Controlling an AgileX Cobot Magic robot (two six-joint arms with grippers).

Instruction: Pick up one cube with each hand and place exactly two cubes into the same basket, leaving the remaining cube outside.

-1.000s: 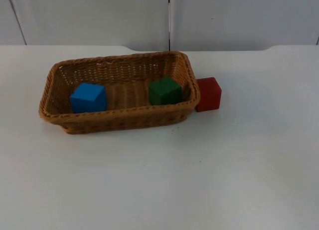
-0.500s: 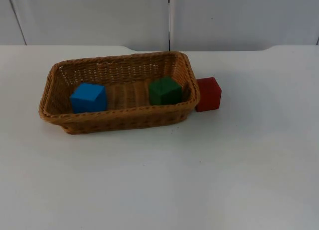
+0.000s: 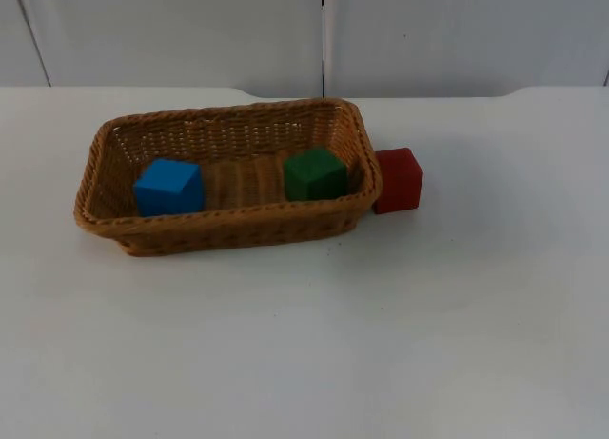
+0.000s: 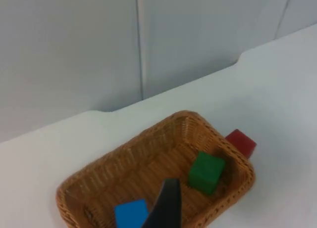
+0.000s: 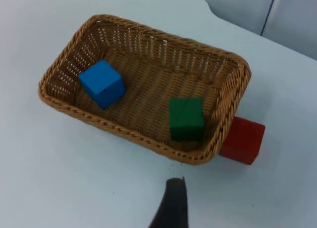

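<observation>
- The left pincer (image 4: pixel 166 208) hangs raised short of the wicker basket (image 4: pixel 124 159), one black fingertip (image 4: pixel 167 203) pointing towards the basket's near wall; with a single finger in sight, I cannot tell whether it is spread or pressed together, and it holds nothing that can be seen.
- The right pincer (image 5: pixel 171 208) hangs raised over bare worktop (image 5: pixel 74 178) just outside the basket's long wall (image 5: pixel 124 131); again one dark, tapering fingertip (image 5: pixel 173 201) is in sight, so its state cannot be told either.
- The basket (image 3: pixel 228 225) is rectangular with rounded corners, woven of tan cane with a thicker braided rim and an open-weave band along the upper walls.
- The blue cube (image 3: pixel 168 187) lies on the basket floor at one end, just left of the left pincer's fingertip as seen from that pincer, and is matte with sharp edges.
- The green cube (image 3: pixel 315 173) lies at the basket's other end, well apart from the blue one and close to the short wall; it is the cube nearest ahead of the right pincer, just across the long wall.
- The red cube (image 3: pixel 399 180) stands on the worktop outside, against that short wall, beyond the green cube as seen from the left pincer.
- The worktop is smooth and white, ending at a grey partition wall (image 3: pixel 190 29).
</observation>
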